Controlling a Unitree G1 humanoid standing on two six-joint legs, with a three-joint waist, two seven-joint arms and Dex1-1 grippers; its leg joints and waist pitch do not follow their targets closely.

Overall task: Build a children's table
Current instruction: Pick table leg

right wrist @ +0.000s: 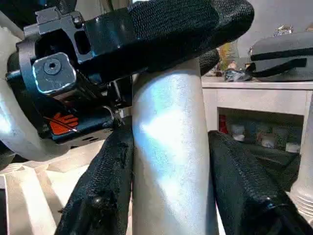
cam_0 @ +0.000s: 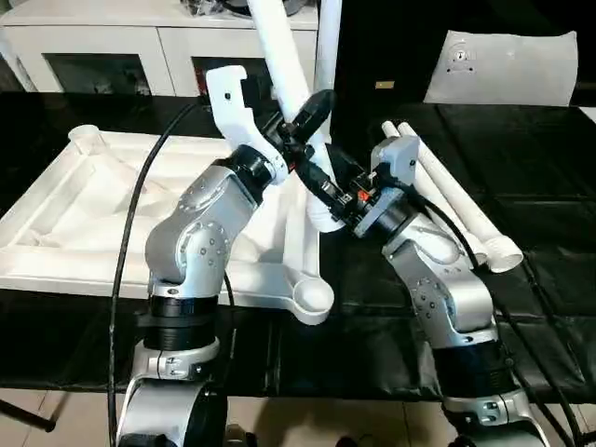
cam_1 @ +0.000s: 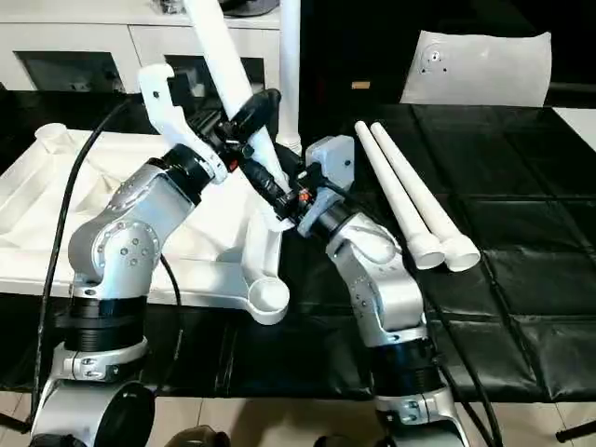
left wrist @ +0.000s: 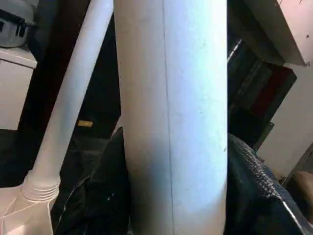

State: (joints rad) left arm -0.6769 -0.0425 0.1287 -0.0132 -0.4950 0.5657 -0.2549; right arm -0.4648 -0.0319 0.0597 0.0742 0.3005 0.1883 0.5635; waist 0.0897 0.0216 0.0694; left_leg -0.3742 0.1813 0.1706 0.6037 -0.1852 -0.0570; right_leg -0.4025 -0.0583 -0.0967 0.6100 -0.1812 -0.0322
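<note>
- No brand, label or readable writing on any part; a small orange mark on the left pincer's body, seen from the right wrist, cannot be read.
- Left pincer (cam_0: 300, 128): its two black fingers (left wrist: 107, 196) sit one on each side of the tilted white leg (cam_0: 284, 56), pinching it partway up the tube.
- Right pincer (cam_0: 315, 183): fingers (right wrist: 105, 191) press both sides of the same leg, just below the left pincer and close to the leg's lower end.
- The two pincers are nearly touching each other on the tube; almost no free room between them.
- The held leg leans up and away from the pincers, its upper end passing out of the head view.
- Table top (cam_0: 112, 200) lies ribbed side up on the black surface (cam_0: 540, 168), beside and below the left pincer; its near corner socket (cam_0: 312, 298) is open, short of the pincers toward the robot.
- One leg (left wrist: 63, 132) stands upright in the far corner socket, just beyond the pincers.
- Two spare legs (cam_0: 456, 200) lie side by side on the black surface, off the right pincer's outer side, well apart from the table top.
- White cabinet (cam_0: 102, 47) stands beyond the table top's far edge.
- A flat white sheet (cam_0: 507, 65) leans beyond the spare legs.
</note>
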